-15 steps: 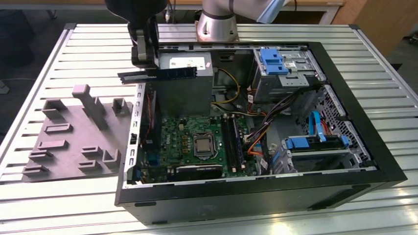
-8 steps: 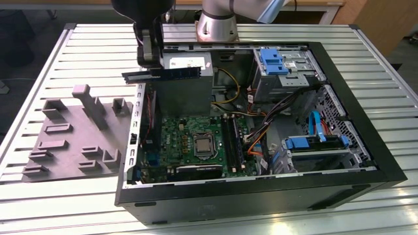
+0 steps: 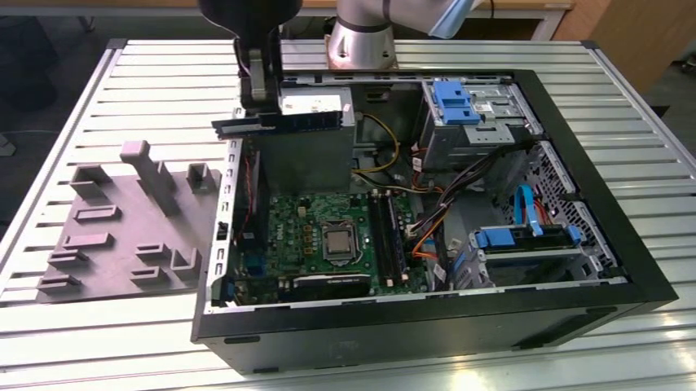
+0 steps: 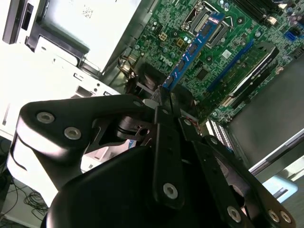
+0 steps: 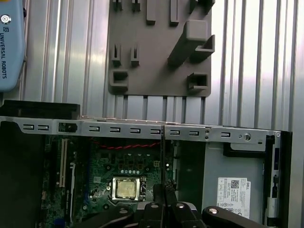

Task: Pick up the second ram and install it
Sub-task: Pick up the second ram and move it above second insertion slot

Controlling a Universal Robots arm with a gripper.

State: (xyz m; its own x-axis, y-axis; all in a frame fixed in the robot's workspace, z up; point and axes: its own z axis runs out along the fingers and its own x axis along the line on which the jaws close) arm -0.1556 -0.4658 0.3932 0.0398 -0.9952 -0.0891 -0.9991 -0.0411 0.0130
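The gripper (image 3: 253, 120) is clamped near the middle of the ram (image 3: 310, 120), holding it level, high above the open case (image 3: 435, 326), touching nothing inside.

A slatted metal table (image 3: 98, 342) is seen. On it, at the exterior view's left, a grey fixture block (image 3: 130, 236) with upright posts is laid flat; just beside it, at the right, an open black computer case (image 3: 435, 330) is set.
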